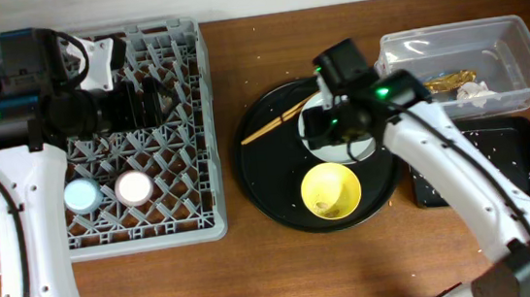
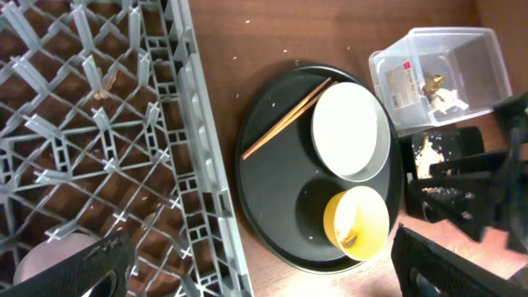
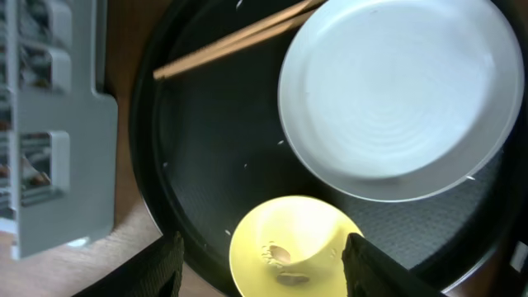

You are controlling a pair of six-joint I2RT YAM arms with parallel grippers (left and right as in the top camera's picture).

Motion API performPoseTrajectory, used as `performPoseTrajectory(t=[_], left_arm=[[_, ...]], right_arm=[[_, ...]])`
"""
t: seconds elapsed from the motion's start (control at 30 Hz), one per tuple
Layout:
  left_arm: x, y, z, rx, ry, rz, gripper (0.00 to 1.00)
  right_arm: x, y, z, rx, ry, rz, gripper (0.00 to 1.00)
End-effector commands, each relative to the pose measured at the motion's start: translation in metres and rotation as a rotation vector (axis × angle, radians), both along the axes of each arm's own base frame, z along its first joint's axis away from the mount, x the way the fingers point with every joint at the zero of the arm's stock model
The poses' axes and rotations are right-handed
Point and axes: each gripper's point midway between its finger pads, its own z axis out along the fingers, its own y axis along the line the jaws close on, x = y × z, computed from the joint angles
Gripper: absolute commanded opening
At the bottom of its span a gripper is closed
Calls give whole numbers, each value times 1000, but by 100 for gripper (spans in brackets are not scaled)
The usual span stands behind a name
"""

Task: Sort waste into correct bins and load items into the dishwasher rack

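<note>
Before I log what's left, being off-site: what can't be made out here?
Pale grey-green round plate: overhead, mostly under the right arm.
Brown bits in the yellow bowl: right wrist, blurred; bottom edge cuts the bowl.
Small pink cup: left wrist, cut by the bottom edge.
Shallow black rectangular tray: overhead, partly under the right arm.
Grey pegged rack: overhead, back rows under the left arm.

A: Where's the right claw?
B: Over the round tray. Bowl sits under it, between the fingers. Plate ahead-right, chopsticks ahead-left, all on that tray.
A: And off the tray?
B: Rack to its left, two cups side by side inside. Tub and flat tray to its right, with the tub farther ahead.
</note>
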Motion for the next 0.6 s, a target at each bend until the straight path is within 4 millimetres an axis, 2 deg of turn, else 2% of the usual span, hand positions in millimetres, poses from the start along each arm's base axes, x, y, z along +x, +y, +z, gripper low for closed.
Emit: performPoseTrajectory(t=[0.0,0.03,0.07,0.1,0.17,0.23,0.27,0.33,0.37,0.43,0.47,0.5,0.57], left_arm=[[4,-28,7,30,-93,-151,99],[1,-43,-8,144,-68,-179,99],[1,-63,-26,285,-55,-214,99],[9,-79,-46,453,-57,-235,94],[23,-120,-86,543,-50,-311,84],[45,-135,-135,588,-5,-332,66],[61,-144,-170,603,7,-358,56],[78,-156,-224,650,4,-486,56],[78,-165,-254,649,12,-583,52],[80,-170,-277,654,26,-598,47],[82,-173,-282,643,17,-600,40],[83,-179,-281,613,7,-608,36],[84,-184,-280,595,-7,-613,36]], right_arm=[[-8,-35,74,97,-172,-120,63],[-13,-50,96,109,-240,-154,65],[-23,-70,118,103,-311,-203,84],[-30,-84,131,103,-351,-239,99],[-39,-92,131,96,-339,-258,98],[-49,-94,118,73,-268,-258,98],[-52,-94,112,63,-236,-258,98],[-52,-94,106,55,-210,-259,99],[-51,-94,103,52,-200,-259,98],[-49,-94,97,45,-178,-259,99],[-47,-93,93,41,-164,-258,99],[-45,-93,88,35,-146,-258,98],[-44,-92,78,23,-106,-258,98]])
